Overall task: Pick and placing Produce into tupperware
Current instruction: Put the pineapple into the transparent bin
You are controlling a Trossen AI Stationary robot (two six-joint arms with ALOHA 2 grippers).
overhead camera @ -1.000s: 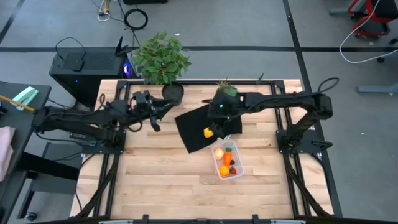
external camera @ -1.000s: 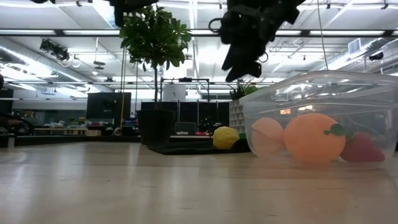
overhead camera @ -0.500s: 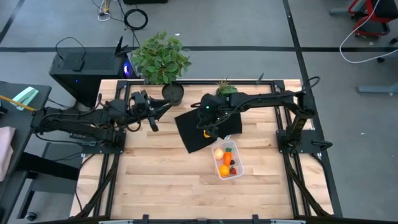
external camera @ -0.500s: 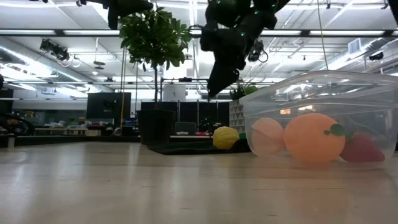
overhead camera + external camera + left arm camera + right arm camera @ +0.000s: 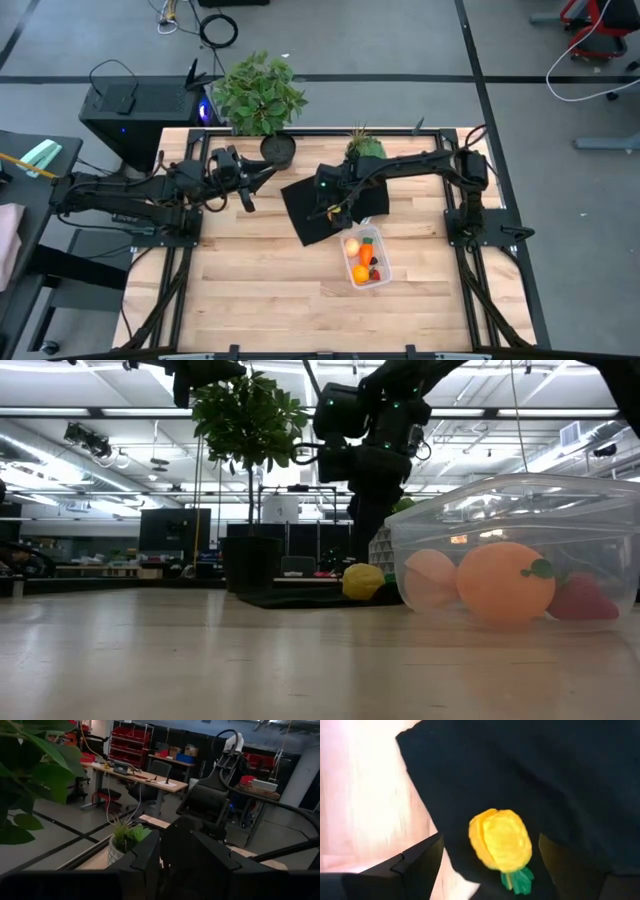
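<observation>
Since a second ago, the right arm has been swung toward the table's middle and lowered, so that the right pincer now hangs low over the black mat, directly above the yellow piece. From the right wrist view, the piece is seen lying between the two spread fingers, with clear gaps on either side; nothing is pinched yet. It rests on the mat near the mat's edge, beside the bare worktop, and just short of the tupperware.

The yellow piece is rounded, with a small green stem at one end; its long axis, short as it is, runs from stem to crown, and the stem is turned toward the wrist camera. A straight descent would probably be enough for the fingers to close across its narrower width.

In the tupperware, an orange ball, a pinkish ball and a red piece are already held. The right arm is much the nearer to the yellow piece. The left pincer is held well apart, near the potted plant; its fingers are seen spread in its wrist view.
</observation>
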